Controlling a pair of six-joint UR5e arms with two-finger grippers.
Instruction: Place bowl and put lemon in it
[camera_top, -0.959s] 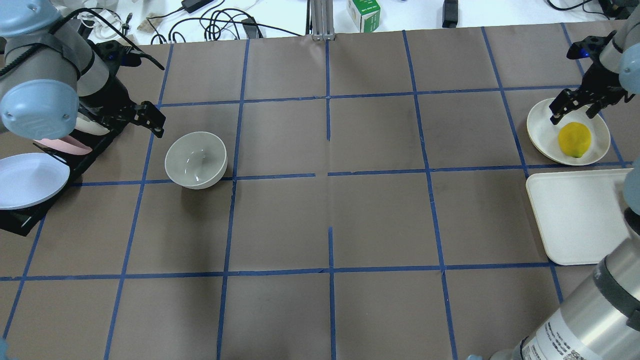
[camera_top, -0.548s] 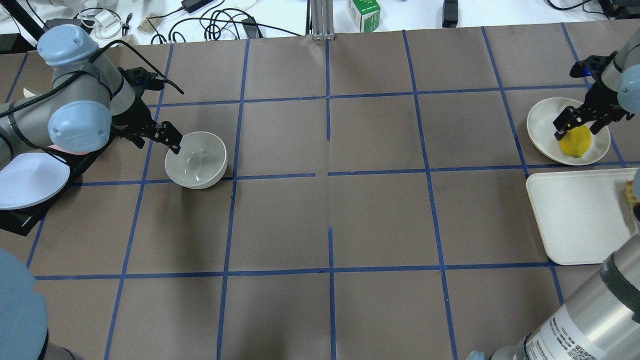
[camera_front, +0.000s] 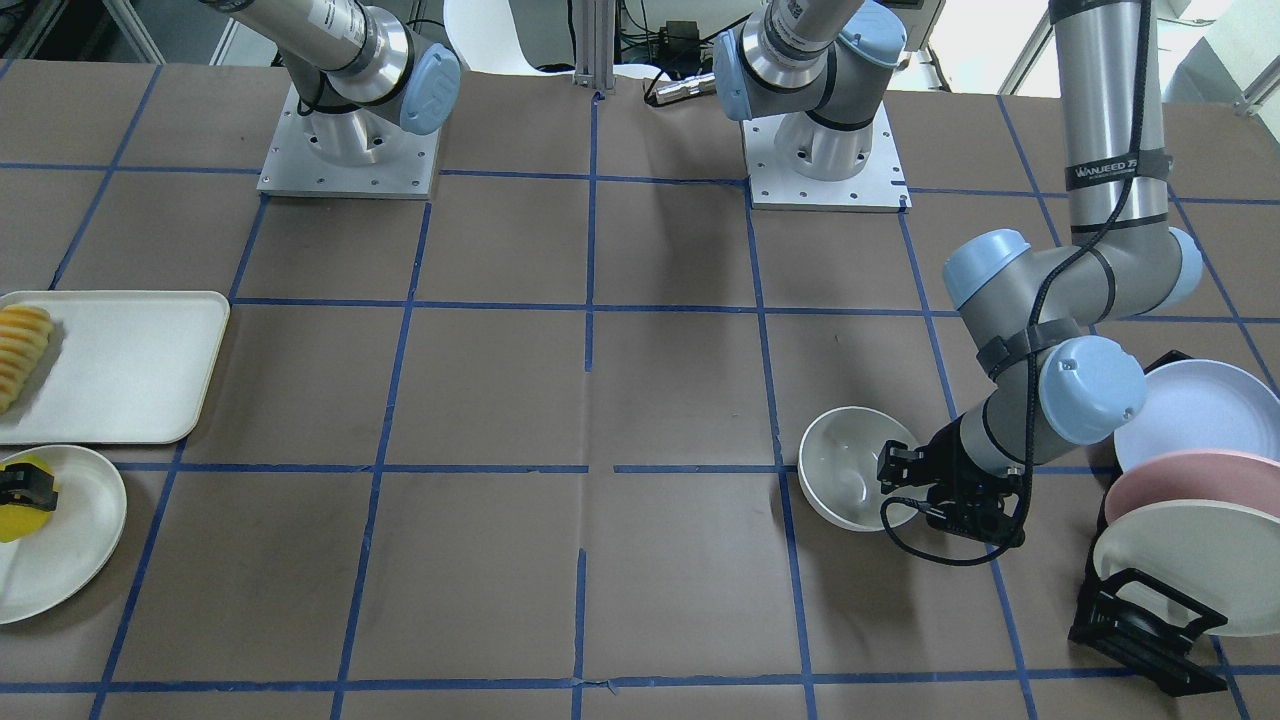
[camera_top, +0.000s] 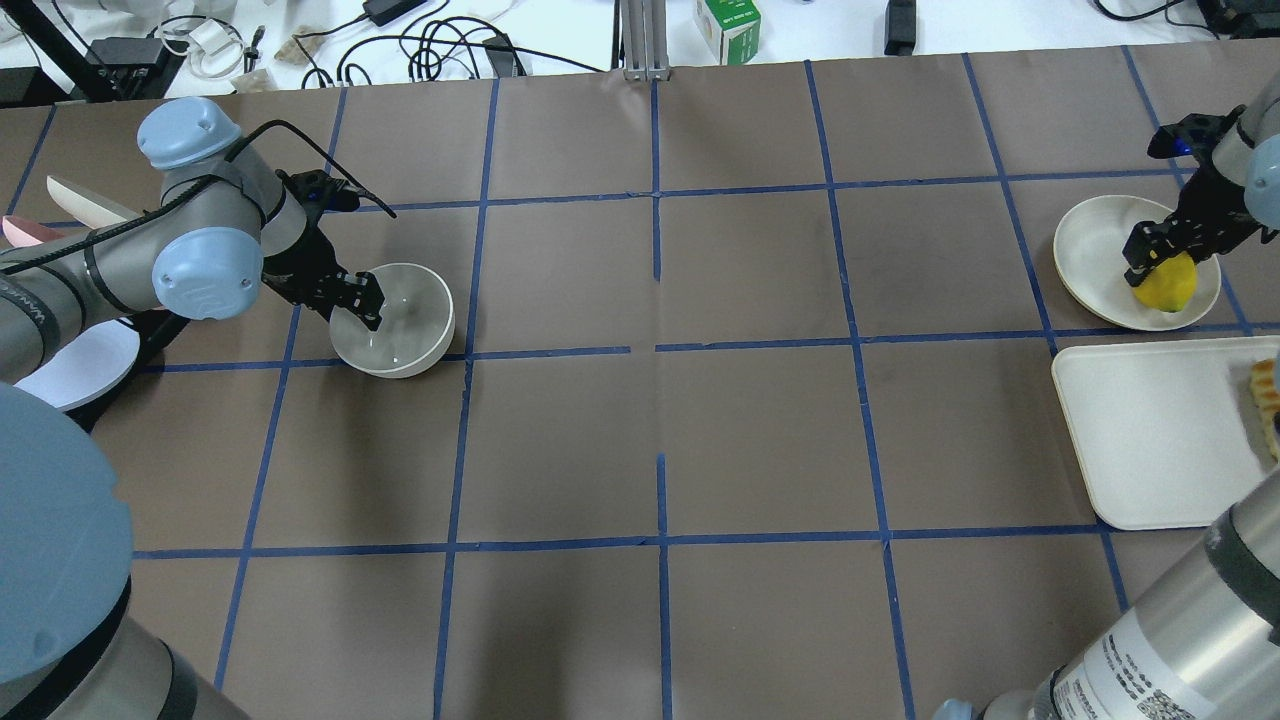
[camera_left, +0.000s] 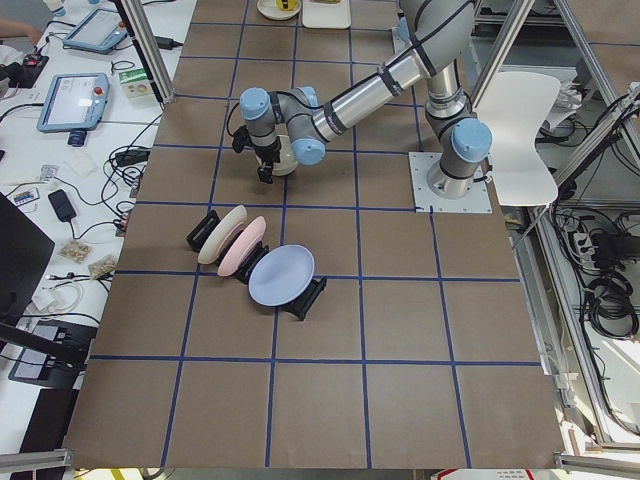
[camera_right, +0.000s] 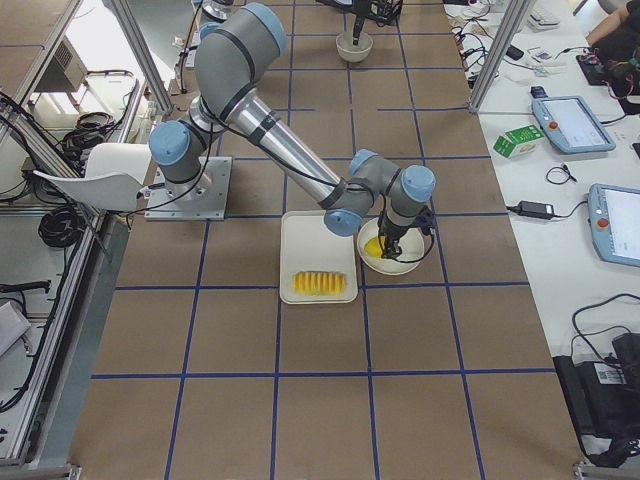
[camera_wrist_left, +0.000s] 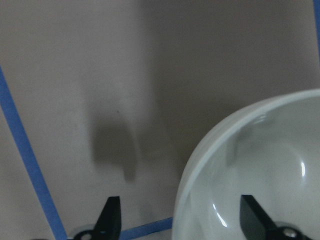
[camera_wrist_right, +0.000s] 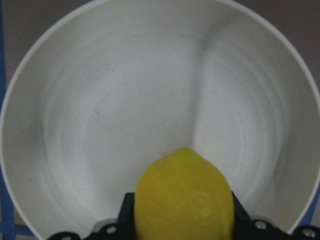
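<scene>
Table (camera_top: 660, 440) | left end effector (camera_top: 358, 300) astride bowl (camera_top: 405, 325) | right end effector (camera_top: 1162, 258) grips lemon (camera_top: 1168, 285)

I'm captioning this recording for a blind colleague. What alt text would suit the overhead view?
Two robot arms work at opposite ends of a gridded table. At left, the open left pincer straddles the rim of the bowl. At far right, the right pincer clasps the lemon on a plate, beside a tray.
</scene>
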